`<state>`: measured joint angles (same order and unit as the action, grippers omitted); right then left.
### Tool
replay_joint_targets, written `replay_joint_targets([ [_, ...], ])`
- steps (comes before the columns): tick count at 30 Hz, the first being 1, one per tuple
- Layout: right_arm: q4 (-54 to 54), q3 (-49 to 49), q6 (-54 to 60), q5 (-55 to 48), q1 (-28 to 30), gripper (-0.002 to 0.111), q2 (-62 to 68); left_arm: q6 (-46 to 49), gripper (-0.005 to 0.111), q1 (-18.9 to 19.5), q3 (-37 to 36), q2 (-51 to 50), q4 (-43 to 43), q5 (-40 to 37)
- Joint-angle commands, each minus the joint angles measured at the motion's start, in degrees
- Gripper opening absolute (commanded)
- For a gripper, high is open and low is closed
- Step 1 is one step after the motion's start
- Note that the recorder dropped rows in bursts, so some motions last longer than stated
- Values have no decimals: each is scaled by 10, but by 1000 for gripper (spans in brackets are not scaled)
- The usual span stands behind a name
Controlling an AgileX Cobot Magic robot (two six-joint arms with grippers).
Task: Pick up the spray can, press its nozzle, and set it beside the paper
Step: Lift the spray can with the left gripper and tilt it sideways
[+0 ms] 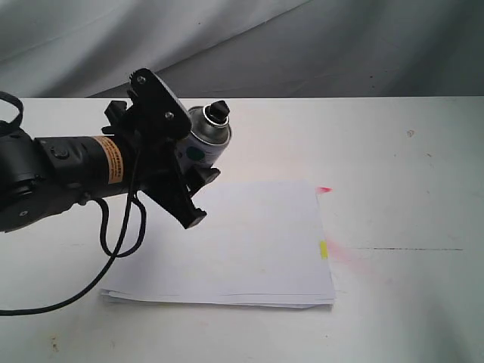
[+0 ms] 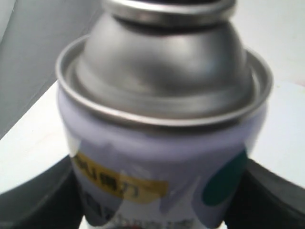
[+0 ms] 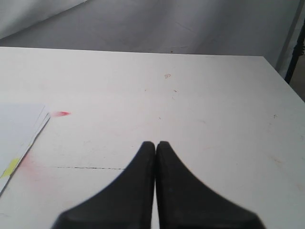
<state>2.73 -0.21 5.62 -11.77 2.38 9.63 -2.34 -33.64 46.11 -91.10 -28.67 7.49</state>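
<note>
Nearest in the exterior view, the paper is laid flat on the white table, its sheets slightly fanned at the near edge. A yellow mark is seen on its right edge and a pink-red mark at its far right corner. A faint pink stain is spread on the tabletop just beside them. A black cable is looped down from the left arm by the paper's left side.

Farther back, over the paper's far left corner, the spray can is clamped by its white body in the left gripper. It is held tilted, with the silver dome and black nozzle turned up and to the right. Its base is hidden behind the gripper, so contact with the table cannot be told. In the left wrist view a dark finger is pressed against each side of the can.

The right gripper is shown only by its own wrist view. Its fingers are pressed together with nothing between them, above bare tabletop, and the paper's marked corner is seen off to one side.

Behind the table a grey cloth is hung.
</note>
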Motion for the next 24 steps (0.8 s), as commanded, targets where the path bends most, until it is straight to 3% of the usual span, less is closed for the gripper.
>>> replay_joint_targets([
  [1,3,2,-3,1,4,0,-1,-5,0,3,1,-1,-41,8],
  [12,3,2,-3,1,4,0,-1,-6,0,56,1,-1,-31,-12],
  [18,3,2,-3,1,4,0,-1,3,0,57,1,-1,-31,-11],
  [24,3,2,-3,1,4,0,-1,75,0,57,1,-7,-31,-11],
])
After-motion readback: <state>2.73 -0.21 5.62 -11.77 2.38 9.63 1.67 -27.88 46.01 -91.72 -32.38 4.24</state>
